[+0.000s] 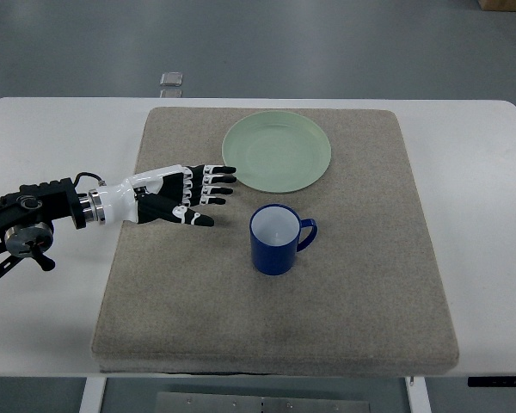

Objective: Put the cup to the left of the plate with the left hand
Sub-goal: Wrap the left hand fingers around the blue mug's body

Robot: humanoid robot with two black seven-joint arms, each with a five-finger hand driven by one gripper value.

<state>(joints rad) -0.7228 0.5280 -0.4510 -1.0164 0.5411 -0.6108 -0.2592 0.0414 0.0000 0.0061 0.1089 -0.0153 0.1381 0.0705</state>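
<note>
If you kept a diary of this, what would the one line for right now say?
left hand: open, empty, over mat | blue cup: upright, below green plate, not yet gripped | right arm: unseen

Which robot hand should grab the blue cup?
The left hand. It's open above the beige mat, just left of the blue ceramic cup. No right hand shows.
</note>
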